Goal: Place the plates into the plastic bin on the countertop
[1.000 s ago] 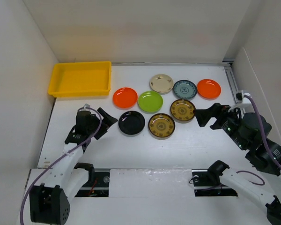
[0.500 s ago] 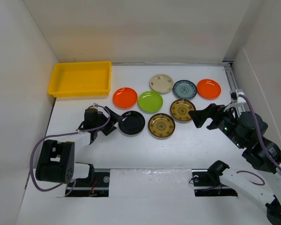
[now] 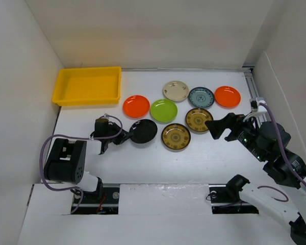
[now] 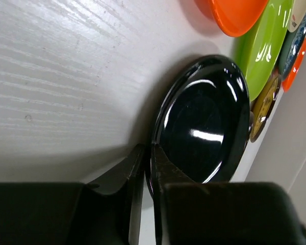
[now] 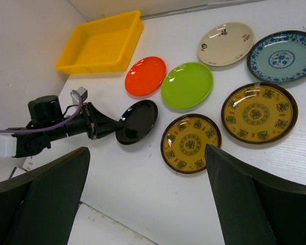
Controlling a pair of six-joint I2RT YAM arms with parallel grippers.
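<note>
The white counter (image 3: pixel 204 153), faintly grained in the left wrist view, is boxed by plain white walls (image 3: pixel 153 30) on the left, far and right; a broad bare strip runs between the plates and the near edge. The bin (image 3: pixel 86 87), a shallow rectangular tray of glossy yellow plastic with a raised rim, sits in the far left corner, close to the left wall. All eight small, round plates are outside it, clustered to its right: a cream plate (image 3: pixel 175 91), a blue-patterned plate (image 3: pixel 201 97) and an orange plate (image 3: pixel 227 96) farthest, another orange plate (image 3: pixel 136 106) and a lime plate (image 3: pixel 163 110) in the middle, two gold-patterned plates (image 3: pixel 176 137) nearer. The right tool (image 3: pixel 215 129) hovers spread wide just right of these. The left tool (image 4: pixel 147 153), low on the counter, is pinched narrow on the near-left rim of the glossy black plate (image 4: pixel 204 122), which sits tilted.
</note>
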